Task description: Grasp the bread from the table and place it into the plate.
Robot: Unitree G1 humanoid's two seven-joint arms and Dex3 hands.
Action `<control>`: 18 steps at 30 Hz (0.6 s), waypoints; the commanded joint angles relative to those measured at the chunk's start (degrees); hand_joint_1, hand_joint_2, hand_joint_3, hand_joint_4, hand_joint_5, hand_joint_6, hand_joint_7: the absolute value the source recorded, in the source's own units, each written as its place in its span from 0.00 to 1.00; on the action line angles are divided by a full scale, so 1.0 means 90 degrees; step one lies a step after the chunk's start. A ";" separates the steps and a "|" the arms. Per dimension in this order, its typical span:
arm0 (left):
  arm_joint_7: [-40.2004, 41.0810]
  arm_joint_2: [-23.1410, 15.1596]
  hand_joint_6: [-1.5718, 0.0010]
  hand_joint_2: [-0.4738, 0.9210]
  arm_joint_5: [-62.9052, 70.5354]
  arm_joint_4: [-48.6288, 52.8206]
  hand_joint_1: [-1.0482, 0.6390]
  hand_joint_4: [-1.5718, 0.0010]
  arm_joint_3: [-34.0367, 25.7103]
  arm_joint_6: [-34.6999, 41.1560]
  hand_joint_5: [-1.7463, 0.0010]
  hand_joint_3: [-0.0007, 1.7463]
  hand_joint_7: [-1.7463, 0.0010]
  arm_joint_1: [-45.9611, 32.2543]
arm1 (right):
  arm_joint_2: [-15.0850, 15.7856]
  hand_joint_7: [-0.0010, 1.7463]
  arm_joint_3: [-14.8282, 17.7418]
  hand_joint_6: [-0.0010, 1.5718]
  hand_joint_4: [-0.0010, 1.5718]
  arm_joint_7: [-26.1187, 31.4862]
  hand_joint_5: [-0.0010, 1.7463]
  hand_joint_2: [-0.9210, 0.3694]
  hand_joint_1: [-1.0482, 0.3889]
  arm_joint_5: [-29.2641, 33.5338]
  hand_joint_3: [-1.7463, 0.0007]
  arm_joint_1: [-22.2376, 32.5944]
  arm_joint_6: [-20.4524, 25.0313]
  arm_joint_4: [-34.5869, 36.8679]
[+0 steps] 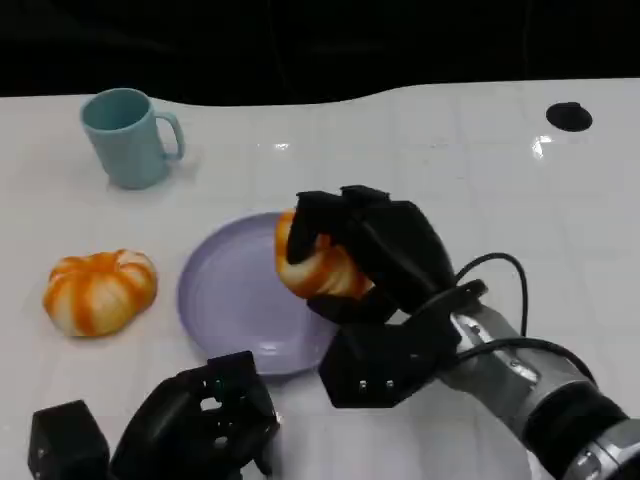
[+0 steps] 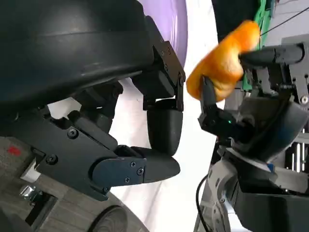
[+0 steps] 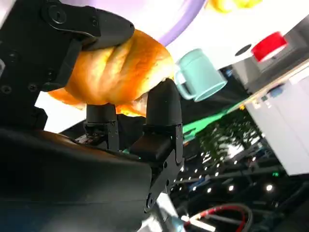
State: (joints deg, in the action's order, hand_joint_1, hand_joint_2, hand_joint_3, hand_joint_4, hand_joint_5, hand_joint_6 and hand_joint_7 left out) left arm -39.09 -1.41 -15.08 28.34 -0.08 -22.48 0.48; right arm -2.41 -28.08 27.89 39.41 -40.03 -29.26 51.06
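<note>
In the head view, the black right hand [image 1: 365,255] grips a golden-brown twisted bread roll [image 1: 312,262] over the right part of the round lavender plate [image 1: 225,295]; whether it touches the plate cannot be told. The black left hand [image 1: 205,420] rests near the plate's front rim, fingers curled, holding nothing. An orange-and-white striped pumpkin-shaped bun [image 1: 100,290] lies left of the plate, and a light teal mug [image 1: 128,137] stands behind it on the white table [image 1: 450,180].

The left wrist view shows the left hand's fingers [image 2: 161,128] bent inward around nothing.

In the right wrist view, the fingers [image 3: 163,104] clasp the roll.
</note>
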 commanded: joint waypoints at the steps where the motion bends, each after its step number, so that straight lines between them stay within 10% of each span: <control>1: 0.0015 -0.0083 0.51 0.81 -0.0019 -0.0094 0.31 0.50 -0.0024 0.0047 0.00 0.38 0.19 -0.0091 | -0.0212 1.00 -0.0064 0.48 0.63 0.0096 1.00 0.50 0.64 -0.0042 0.22 -0.0274 -0.0160 0.0392; 8: 0.0030 -0.0064 0.51 0.80 -0.0011 -0.0126 0.30 0.49 -0.0011 0.0035 0.00 0.39 0.18 -0.0097 | -0.0454 0.96 -0.0093 0.47 0.60 0.0204 1.00 0.47 0.64 -0.0068 0.22 -0.0449 -0.0237 0.0861; 14: 0.0058 -0.0076 0.52 0.79 -0.0012 -0.0187 0.29 0.49 -0.0014 0.0129 0.00 0.40 0.18 -0.0120 | -0.0388 0.26 -0.0191 0.35 0.29 -0.0332 0.58 0.31 0.56 -0.0045 0.55 -0.0487 0.0097 0.0753; 18: 0.0023 -0.0085 0.52 0.80 -0.0012 -0.0146 0.29 0.48 -0.0028 0.0078 0.00 0.40 0.18 -0.0100 | -0.0309 0.07 -0.0186 0.28 0.14 -0.0843 0.35 0.14 0.47 -0.0132 0.76 -0.0420 0.0156 0.0574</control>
State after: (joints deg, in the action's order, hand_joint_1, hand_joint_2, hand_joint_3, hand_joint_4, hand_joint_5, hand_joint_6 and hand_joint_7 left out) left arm -39.07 -1.37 -15.07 26.95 0.05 -21.65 -0.42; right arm -6.11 -29.89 22.86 39.34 -42.96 -28.18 58.02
